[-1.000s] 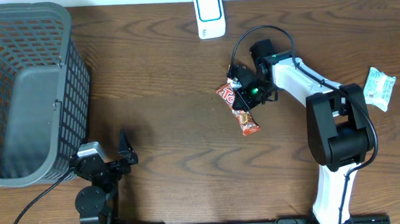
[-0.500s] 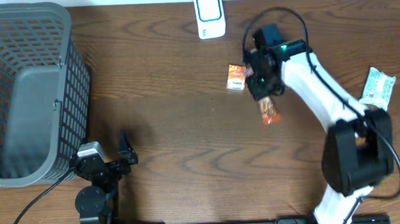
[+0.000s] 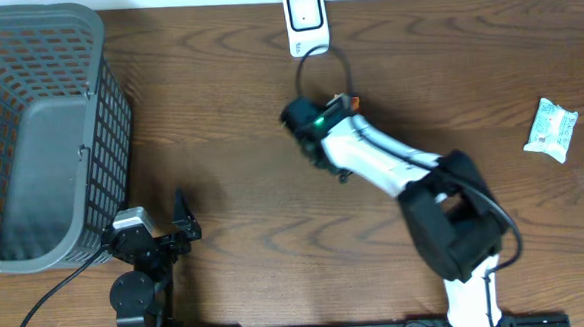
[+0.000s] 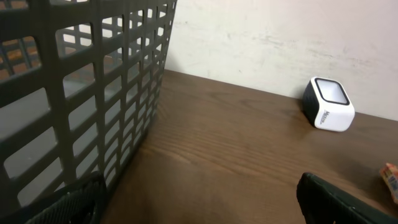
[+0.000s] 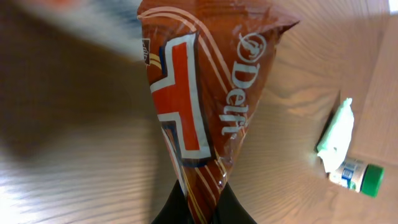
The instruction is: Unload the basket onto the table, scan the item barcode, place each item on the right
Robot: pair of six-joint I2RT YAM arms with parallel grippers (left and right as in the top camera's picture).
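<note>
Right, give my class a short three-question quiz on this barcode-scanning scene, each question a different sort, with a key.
1. True or false: the right end effector is shut on the snack packet.
2. The scanner stands at which edge of the table? A by the arms' bases, B opposite them, C the right side.
3. Fill in: the packet's brand reads ____.
Key: 1 true; 2 B; 3 Delfi.

Only legible txt: "Delfi", white on brown/red snack wrapper (image 5: 199, 106). Side print on scanner (image 4: 329, 102) too small to read.
</note>
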